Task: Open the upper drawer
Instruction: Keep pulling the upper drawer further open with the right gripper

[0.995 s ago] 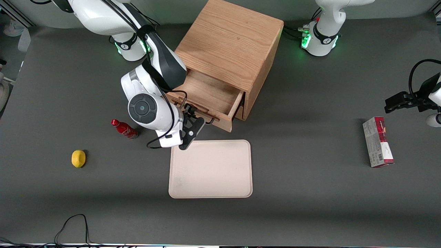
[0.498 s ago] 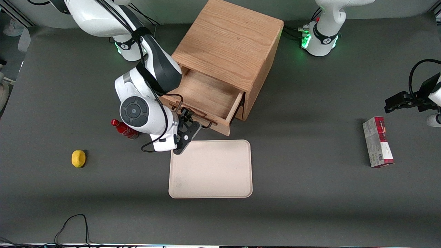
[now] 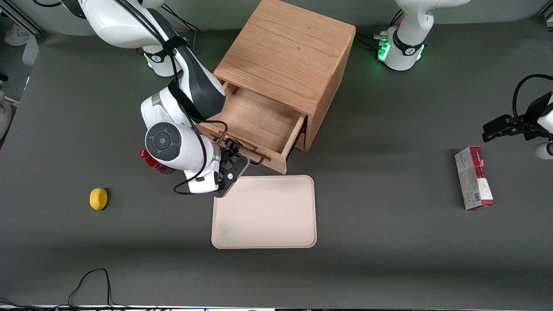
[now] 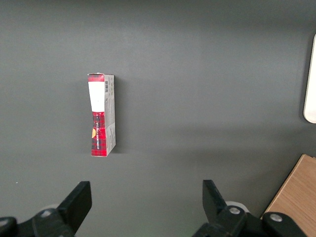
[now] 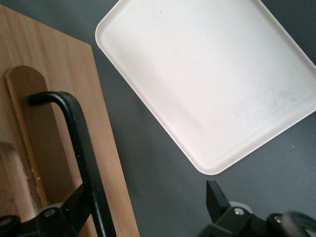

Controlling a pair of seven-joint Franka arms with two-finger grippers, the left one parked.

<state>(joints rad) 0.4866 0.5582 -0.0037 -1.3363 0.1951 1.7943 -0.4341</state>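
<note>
Looking down from the front view, the upper drawer (image 3: 255, 125) stood pulled well out of the wooden cabinet (image 3: 285, 56), its bare oak floor exposed. The gripper (image 3: 233, 154) sat at the drawer's front face, at the black wire handle (image 3: 255, 160) — just above the near corner of the cream tray (image 3: 264, 212), which lay on the table in front of the cabinet. A red bottle (image 3: 152, 160) lay partly under the working arm's wrist, and a lemon (image 3: 98, 198) rested well apart toward the working arm's end of the table. A red and white box (image 3: 474, 178) lay toward the parked arm's end.

In the left wrist view, that box (image 4: 101, 114) lay alone on grey table.

In the right wrist view, the handle (image 5: 79, 148) ran down the drawer front (image 5: 54, 128) between the two fingers (image 5: 66, 213), which stood spread — one beside the handle, the other out over the table near the tray (image 5: 207, 79).
</note>
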